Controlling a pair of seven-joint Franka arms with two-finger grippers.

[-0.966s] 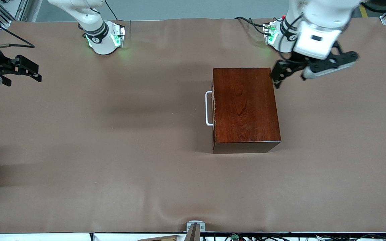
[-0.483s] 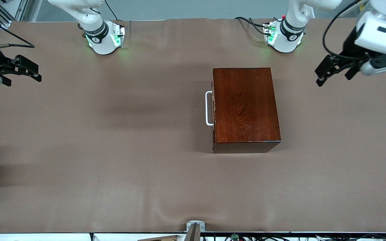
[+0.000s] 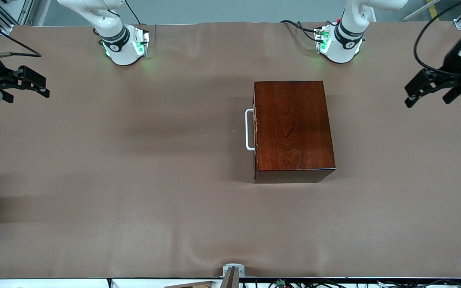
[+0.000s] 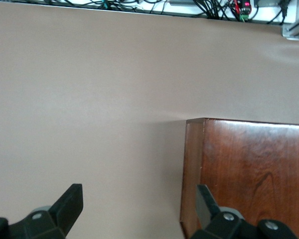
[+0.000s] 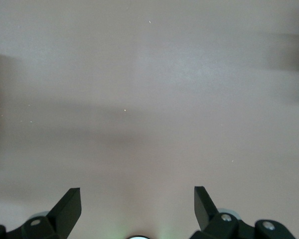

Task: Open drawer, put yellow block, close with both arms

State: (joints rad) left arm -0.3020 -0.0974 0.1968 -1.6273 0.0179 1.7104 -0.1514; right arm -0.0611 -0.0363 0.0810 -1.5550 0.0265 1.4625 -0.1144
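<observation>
The dark mahogany box [image 3: 292, 128] stands mid-table, nearer the left arm's base. Its drawer is pushed fully in, and only the drawer's white bar handle [image 3: 249, 129] shows, facing the right arm's end of the table. The yellow block is out of view. My left gripper [image 3: 427, 100] hangs open and empty over the bare table at the left arm's end, away from the box. In the left wrist view the left gripper [image 4: 138, 204] shows wide-apart fingers and a corner of the box [image 4: 254, 174]. My right gripper [image 3: 29, 97] [image 5: 136, 201] waits open and empty at the right arm's end.
A brown cover [image 3: 134, 180] spans the whole table. The two round white bases [image 3: 124, 46] [image 3: 340, 42] stand along the edge farthest from the front camera. A small metal bracket [image 3: 233, 272] sits at the nearest edge. Cables [image 4: 189, 7] run along the table's edge.
The left arm has swung away from beside the box toward its own end of the table, gripper still open. The right arm and the box have not moved.
</observation>
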